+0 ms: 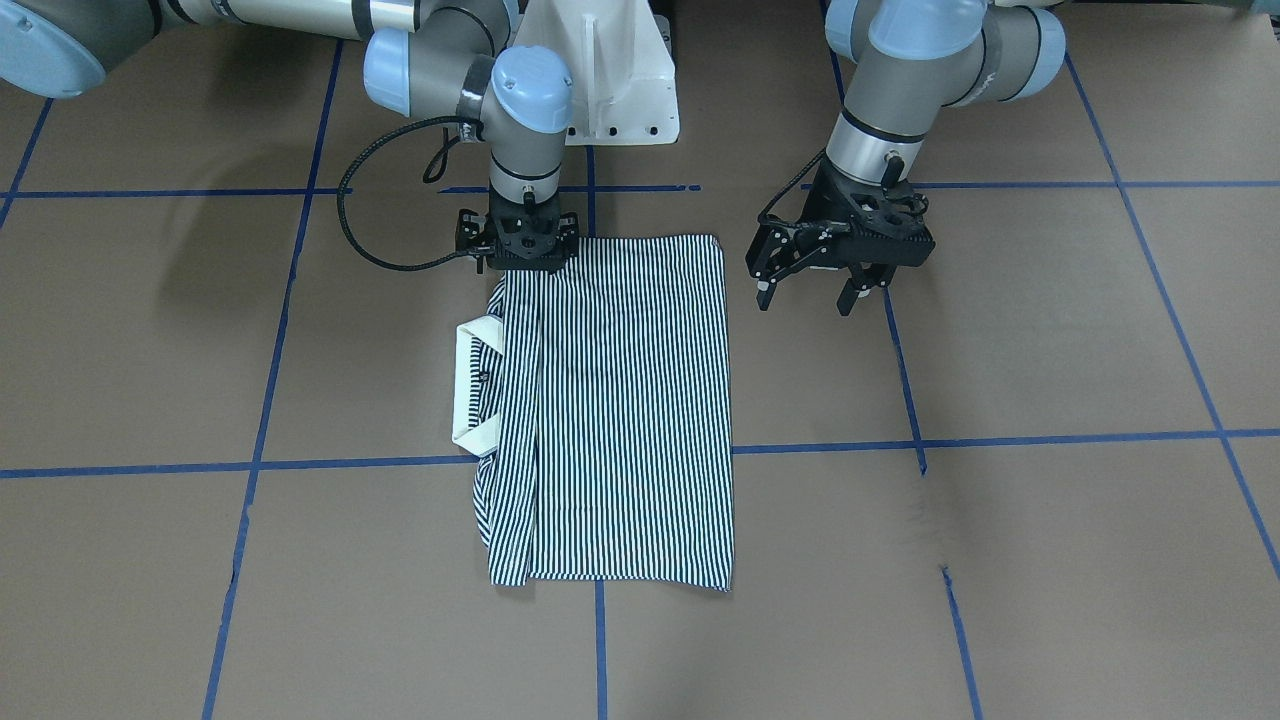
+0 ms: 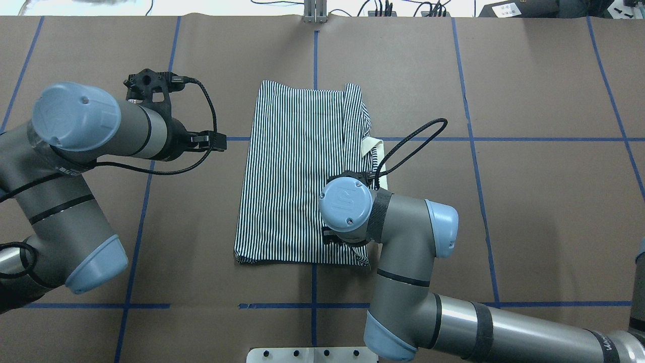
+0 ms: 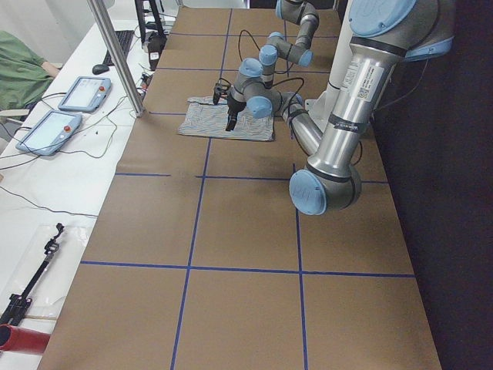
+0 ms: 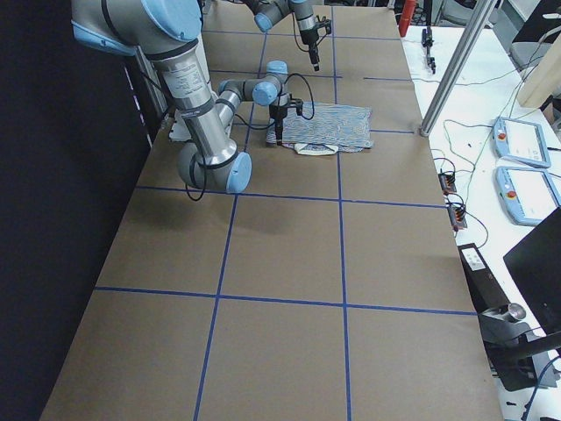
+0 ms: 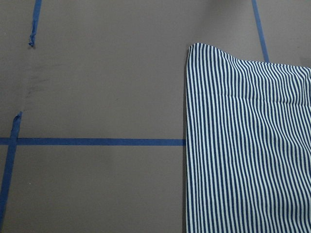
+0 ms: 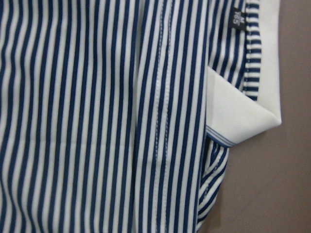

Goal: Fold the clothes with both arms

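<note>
The striped polo shirt (image 1: 630,400) lies flat as a folded rectangle in the middle of the table (image 2: 529,201). Its cream collar (image 1: 470,385) sticks out on my right side. My right gripper (image 1: 520,252) points straight down on the shirt's corner nearest the robot, on the collar side. It is open. The right wrist view shows stripes (image 6: 97,116), a seam and the folded collar (image 6: 233,109) close up. Open and holding nothing, my left gripper (image 1: 805,298) hovers tilted over bare table beside the shirt's opposite edge (image 5: 248,155).
Brown paper marked with a blue tape grid (image 1: 1000,440) covers the table. The white pedestal (image 1: 610,80) stands behind the shirt. Past the far edge run a metal post (image 3: 115,54), tablets (image 3: 81,92) and cables.
</note>
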Tool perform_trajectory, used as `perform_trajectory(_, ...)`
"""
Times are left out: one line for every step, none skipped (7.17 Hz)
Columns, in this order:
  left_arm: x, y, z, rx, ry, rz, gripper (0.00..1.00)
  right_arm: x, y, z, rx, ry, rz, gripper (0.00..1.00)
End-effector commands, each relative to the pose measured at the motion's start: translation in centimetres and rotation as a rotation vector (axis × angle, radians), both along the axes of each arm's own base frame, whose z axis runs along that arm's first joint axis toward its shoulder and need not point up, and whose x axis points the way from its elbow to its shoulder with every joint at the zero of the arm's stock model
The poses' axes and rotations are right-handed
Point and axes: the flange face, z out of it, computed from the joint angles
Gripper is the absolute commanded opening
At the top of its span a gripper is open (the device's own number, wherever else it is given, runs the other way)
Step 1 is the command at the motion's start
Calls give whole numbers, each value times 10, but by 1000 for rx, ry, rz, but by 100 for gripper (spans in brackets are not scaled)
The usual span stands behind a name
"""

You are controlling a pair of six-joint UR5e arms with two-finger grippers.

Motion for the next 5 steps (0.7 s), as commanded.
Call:
perform_trajectory(0,0,2,-2,-2,0,100,3,3,-1,5,41,-42,100)
perform_trajectory(1,0,3,-4,-4,0,100,7,3,-4,9,43,-50,100)
perform_trajectory(2,0,3,-5,-5,3,100,8,4,-3,9,43,-50,100)
perform_trajectory(4,0,5,-7,-8,6,100,9,4,1,6,48,-51,100)
perform_trajectory(5,1,5,-9,-7,8,100,9,4,4,5,53,-51,100)
